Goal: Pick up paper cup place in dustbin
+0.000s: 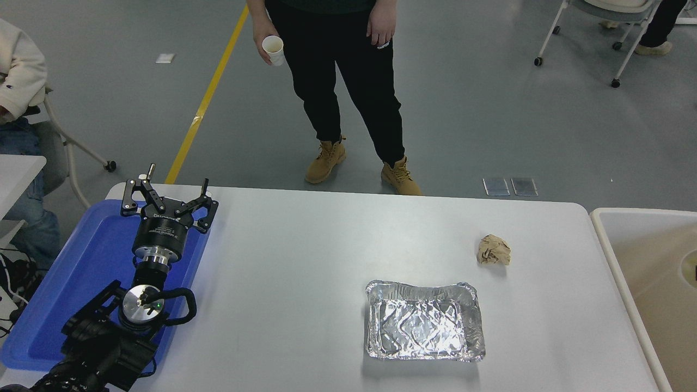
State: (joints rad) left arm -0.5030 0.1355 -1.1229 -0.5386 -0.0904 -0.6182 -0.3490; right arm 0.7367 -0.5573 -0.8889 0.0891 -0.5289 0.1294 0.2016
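A: Well, where is the plain white paper cup (689,268) seen?

B: Only a curved bit of its rim is seen, at the far right edge of the picture. It is inside the big off-white plastic dustbin (610,245), over the beige bottom. Whether it is lying there or being held cannot be told.

A: And the black left gripper (166,197)?

B: It is parked at the near left, over the flat blue plastic tray (81,283). Its fingers are spread wide apart and nothing is held between them. No right claw is seen, so its state cannot be told.

A: What is found on the white table (305,261)?

B: A crinkled silver foil tray (371,316) is set near the front, right of the middle. A crumpled brown paper ball (494,250) is lying a little farther back and to the right, apart from the foil tray and well apart from the dustbin.

A: Is anybody seen?

B: A person in black trousers (348,81) is seen standing past the far side of the table. A small white cup (273,50) is held in one hand.
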